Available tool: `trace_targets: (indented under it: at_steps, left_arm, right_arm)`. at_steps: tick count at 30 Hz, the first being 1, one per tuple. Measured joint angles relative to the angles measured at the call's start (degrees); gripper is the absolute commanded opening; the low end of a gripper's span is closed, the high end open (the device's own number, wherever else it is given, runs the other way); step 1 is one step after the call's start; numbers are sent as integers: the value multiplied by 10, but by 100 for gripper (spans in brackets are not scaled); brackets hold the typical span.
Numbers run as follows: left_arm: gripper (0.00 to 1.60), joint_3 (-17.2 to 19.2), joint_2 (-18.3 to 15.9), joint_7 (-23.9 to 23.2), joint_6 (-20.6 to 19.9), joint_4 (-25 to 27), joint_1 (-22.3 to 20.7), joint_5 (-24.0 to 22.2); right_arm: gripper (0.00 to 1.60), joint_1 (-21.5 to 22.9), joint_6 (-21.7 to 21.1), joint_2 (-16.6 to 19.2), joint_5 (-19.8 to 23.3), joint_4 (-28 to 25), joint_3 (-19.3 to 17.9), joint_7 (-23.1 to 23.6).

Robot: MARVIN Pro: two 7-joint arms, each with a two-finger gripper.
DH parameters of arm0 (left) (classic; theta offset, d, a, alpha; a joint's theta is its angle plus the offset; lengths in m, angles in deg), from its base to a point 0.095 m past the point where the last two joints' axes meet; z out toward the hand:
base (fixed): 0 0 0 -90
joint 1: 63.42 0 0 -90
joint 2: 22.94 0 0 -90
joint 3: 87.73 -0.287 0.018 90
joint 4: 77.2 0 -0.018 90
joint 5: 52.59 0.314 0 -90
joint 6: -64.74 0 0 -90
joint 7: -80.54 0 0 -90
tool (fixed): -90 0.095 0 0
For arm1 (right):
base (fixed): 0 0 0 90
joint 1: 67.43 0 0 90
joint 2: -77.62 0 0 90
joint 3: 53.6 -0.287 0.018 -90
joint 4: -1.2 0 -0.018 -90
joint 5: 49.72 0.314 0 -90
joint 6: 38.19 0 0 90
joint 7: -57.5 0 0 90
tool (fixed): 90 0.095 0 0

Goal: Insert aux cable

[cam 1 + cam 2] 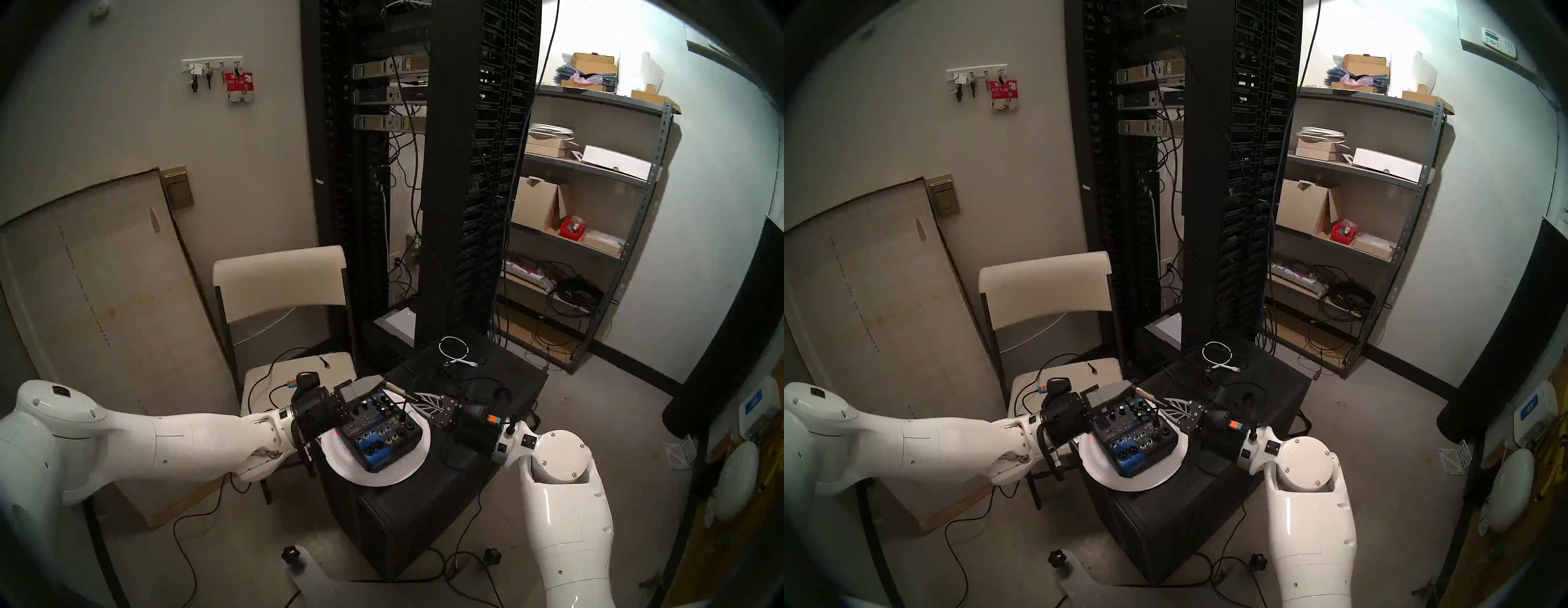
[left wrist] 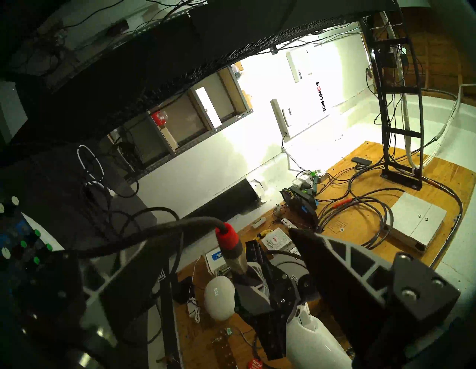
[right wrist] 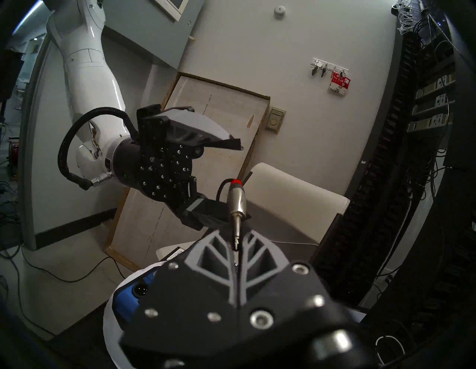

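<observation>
Evidently a handover is under way — the right gripper (image 3: 236, 247) pinches the aux cable's plug (image 3: 237, 203) by its tip above the mixer (image 1: 382, 429), so the left gripper (image 3: 219, 183), jaws apart, should clamp the barrel squarely.

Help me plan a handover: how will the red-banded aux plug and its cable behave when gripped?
The aux plug looks rigid and metal-bodied, probably smooth enough to swivel; the shut right gripper pinches only its tip. The trailing cable curves loosely, so it is likely floppy and may tug sideways.
</observation>
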Motion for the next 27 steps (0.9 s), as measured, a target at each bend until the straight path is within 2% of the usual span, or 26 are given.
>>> trace_targets:
  at_steps: [1,3,8,12,13,18,19,27]
  left_arm:
    - [160,1,1,0,1,1,0,-2]
    - [146,1,2,0,3,2,1,-3]
    - [150,2,4,2,8,5,1,-8]
    - [143,2,5,2,8,5,2,-11]
    - [129,2,5,2,8,5,2,-11]
    - [102,1,7,2,9,6,2,-12]
    - [91,1,7,2,9,6,2,-12]
    - [96,-1,10,0,9,6,2,-12]
  right_arm:
    - [0,0,-1,0,0,0,1,-1]
    - [0,0,-2,0,0,0,3,-3]
    - [0,0,-5,0,-1,1,7,-7]
    - [0,0,-8,0,-1,2,8,-8]
    - [0,0,-8,0,-1,2,8,-9]
    - [0,0,-9,0,-1,3,9,-9]
    - [0,0,-9,0,-1,3,9,-10]
    - [0,0,-12,0,0,3,17,-13]
